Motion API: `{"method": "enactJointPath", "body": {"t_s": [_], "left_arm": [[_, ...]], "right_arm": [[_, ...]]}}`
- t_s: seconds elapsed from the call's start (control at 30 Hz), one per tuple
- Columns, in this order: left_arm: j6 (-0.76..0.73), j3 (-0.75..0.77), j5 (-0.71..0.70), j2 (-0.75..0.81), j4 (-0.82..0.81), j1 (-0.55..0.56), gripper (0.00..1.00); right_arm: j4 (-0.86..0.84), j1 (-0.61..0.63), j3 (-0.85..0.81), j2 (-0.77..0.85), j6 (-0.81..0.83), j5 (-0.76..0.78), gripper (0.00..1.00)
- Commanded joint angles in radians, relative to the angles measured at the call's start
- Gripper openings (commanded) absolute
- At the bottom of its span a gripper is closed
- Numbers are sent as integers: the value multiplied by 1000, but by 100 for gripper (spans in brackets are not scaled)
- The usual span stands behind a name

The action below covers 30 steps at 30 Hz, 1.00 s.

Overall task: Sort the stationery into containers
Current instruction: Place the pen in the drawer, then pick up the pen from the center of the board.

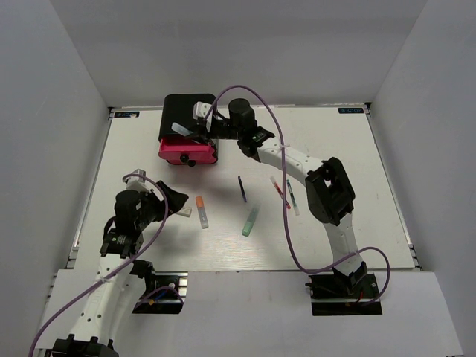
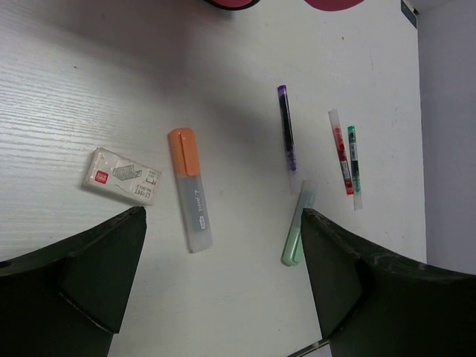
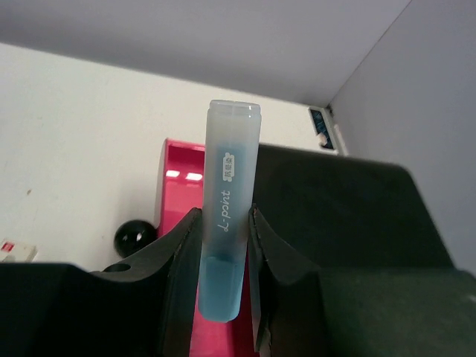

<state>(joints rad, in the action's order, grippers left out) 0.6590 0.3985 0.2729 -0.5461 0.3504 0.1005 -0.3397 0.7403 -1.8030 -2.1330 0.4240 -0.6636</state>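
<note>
My right gripper (image 1: 201,130) is shut on a light blue marker (image 3: 230,149) and holds it above the open pink drawer (image 3: 178,186) with its round black knob (image 3: 134,238), in front of the black cabinet (image 1: 182,108). My left gripper (image 2: 223,222) is open and empty, hovering over the table. Below it lie a small white eraser block (image 2: 123,175), an orange-capped marker (image 2: 190,190), a mint green marker (image 2: 297,227), a dark blue pen (image 2: 287,137), a red pen (image 2: 341,152) and a green pen (image 2: 354,167).
The pink drawer (image 1: 186,152) juts out from the cabinet toward the table's middle. The loose items lie between the arms in the top view, the white eraser nearest my left gripper (image 1: 175,199). White walls ring the table.
</note>
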Motion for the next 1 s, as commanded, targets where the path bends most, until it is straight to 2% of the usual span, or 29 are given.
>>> {"method": "enactJointPath", "body": {"t_s": [0.0, 0.03, 0.13, 0.27, 0.3, 0.43, 0.57, 0.73, 0.77, 0.8, 0.87, 0.9, 0.93, 0.97], "left_arm": [[13, -7, 17, -3, -53, 4, 94], [13, -7, 17, -17, -53, 4, 94], [13, 2, 17, -41, -53, 4, 94], [4, 11, 26, -63, -62, 4, 94], [4, 11, 26, -63, -62, 4, 94], [4, 20, 26, -84, -71, 4, 94], [4, 39, 26, -107, -71, 4, 91], [-7, 85, 46, -166, -71, 4, 79], [-7, 85, 55, -179, -80, 4, 75], [-16, 98, 55, -195, -80, 4, 62], [-16, 111, 78, -241, -90, 4, 49], [-25, 123, 78, -256, -90, 4, 42], [-25, 123, 97, -284, -99, 4, 42], [-25, 132, 112, -296, -99, 4, 42]], "right_arm": [[75, 2, -8, 27, 36, -27, 20], [134, -1, -71, 16, 48, -36, 23], [214, -2, -119, -24, 76, -41, 32], [208, -2, -98, -12, 94, -34, 42], [215, -1, -99, -13, 94, -31, 49], [215, -2, -90, -1, 104, -21, 57], [154, -7, -49, 39, 85, -2, 57], [70, -18, 46, 148, 29, 59, 47], [55, -18, 77, 188, 22, 79, 37], [39, -19, 96, 203, 15, 163, 29], [10, -19, 206, 292, 9, 260, 13], [-71, -18, 243, 315, -10, 397, 13], [-87, -22, 334, 373, -19, 427, 15], [-88, -27, 352, 390, -24, 450, 31]]}}
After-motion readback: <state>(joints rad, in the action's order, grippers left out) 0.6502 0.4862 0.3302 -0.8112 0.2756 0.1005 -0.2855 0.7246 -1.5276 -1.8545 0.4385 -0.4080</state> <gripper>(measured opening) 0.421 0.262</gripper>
